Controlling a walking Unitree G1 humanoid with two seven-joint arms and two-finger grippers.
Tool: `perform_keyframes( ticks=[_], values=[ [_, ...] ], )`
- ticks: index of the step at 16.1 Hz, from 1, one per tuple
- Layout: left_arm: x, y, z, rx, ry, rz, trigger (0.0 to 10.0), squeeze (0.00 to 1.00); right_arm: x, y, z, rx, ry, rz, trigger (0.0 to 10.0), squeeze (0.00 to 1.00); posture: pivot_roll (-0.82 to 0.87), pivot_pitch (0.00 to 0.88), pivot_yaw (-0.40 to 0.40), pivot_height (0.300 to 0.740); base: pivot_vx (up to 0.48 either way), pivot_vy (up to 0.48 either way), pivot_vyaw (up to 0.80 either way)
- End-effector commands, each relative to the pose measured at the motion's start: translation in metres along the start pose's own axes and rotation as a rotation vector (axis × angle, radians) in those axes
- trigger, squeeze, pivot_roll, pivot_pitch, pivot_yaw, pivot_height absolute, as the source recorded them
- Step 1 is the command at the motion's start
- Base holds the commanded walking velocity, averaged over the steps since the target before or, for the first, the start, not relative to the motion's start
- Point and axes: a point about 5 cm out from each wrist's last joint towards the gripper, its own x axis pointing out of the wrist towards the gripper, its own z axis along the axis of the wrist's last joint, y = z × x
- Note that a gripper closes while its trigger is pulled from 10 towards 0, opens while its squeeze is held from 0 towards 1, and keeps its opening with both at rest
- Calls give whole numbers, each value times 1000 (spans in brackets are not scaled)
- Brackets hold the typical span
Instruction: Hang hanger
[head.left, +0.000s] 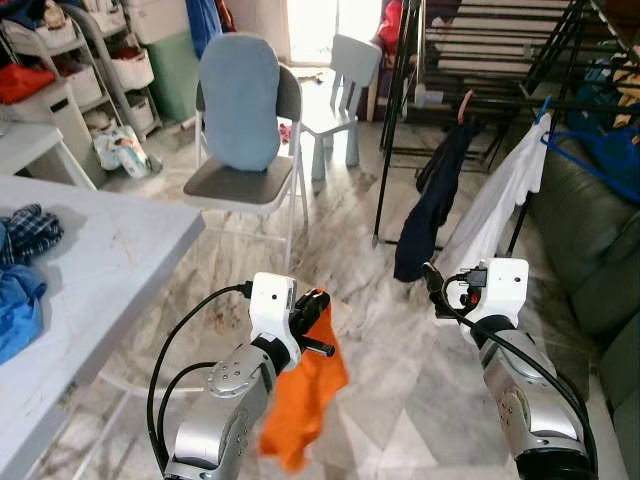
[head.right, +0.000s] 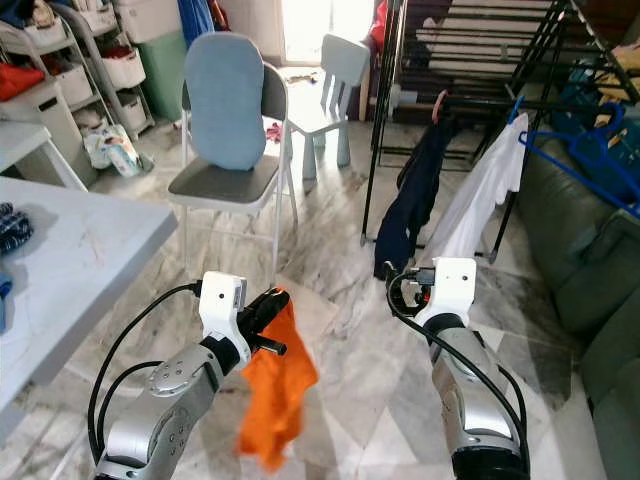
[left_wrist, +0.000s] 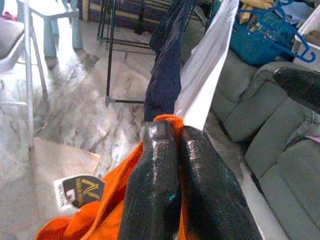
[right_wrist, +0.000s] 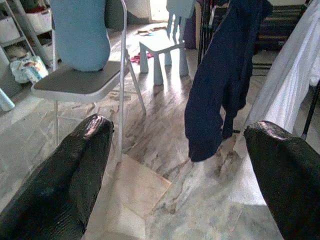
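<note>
Left gripper (head.left: 318, 300) clamped on orange garment (head.left: 305, 400), cloth hanging limp below fingers; no hanger visible in it. Right gripper (right_wrist: 175, 170) spread wide, empty. Drying rack (head.left: 480, 100) ahead and right of both grippers, rail horizontal; right arm nearer. On rack: one navy garment (head.left: 432, 205), one white garment (head.left: 495, 205). Blue hangers (head.right: 575, 150) beyond rack, count unclear.

two chairs (head.left: 250, 130), two hung garments (head.left: 432, 205), one orange shirt (head.left: 305, 395)
</note>
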Motion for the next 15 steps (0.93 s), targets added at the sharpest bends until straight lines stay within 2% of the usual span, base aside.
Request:
perform_keyframes(
  ticks=[1,15],
  values=[
    [0,-3,4,9,-12,-20,10000,0,1,0,0,-5,2,-5,10000,0,-129,0,14,740,-240,0,0],
    [1,-3,4,21,-4,-32,10000,0,4,0,2,0,2,-7,10000,0,-128,0,13,740,-255,0,0]
  ],
)
